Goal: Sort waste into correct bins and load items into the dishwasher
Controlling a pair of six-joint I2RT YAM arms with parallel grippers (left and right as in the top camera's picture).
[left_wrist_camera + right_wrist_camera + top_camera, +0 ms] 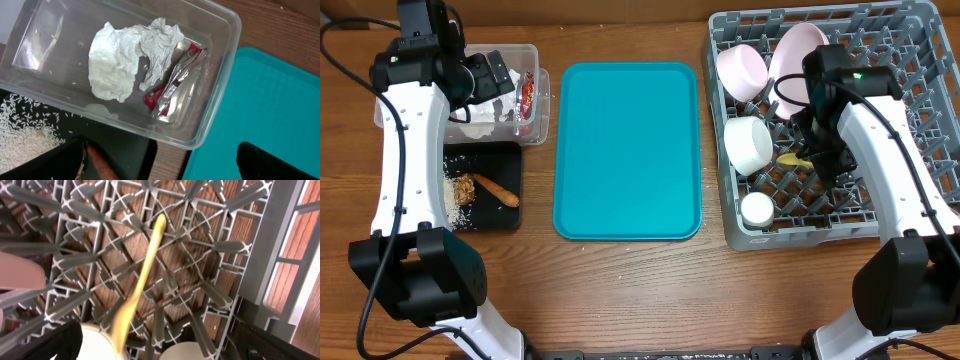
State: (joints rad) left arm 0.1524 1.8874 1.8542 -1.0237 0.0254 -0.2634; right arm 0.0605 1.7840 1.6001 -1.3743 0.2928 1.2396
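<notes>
**Legible markings: none in any view.**
The red foil wrapper (pixel 172 92) lies in the clear tub (pixel 220 100), just ahead of the left gripper (pixel 160 162). It shows only creased red and silver surfaces, and no character on it resolves. The crumpled white paper (pixel 120 60) touching it is blank on its visible side. The grey dish rack (pixel 260 255) ahead of the right gripper (pixel 160 344) shows no readable lettering.

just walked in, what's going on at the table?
The left gripper hovers open over the clear tub, which holds the crumpled paper and red wrapper. Rice, a brown lump and a carrot stick lie in the black tray. The right gripper is open above the yellow spoon, which lies in the grey rack with bowls, plate and cup.
</notes>
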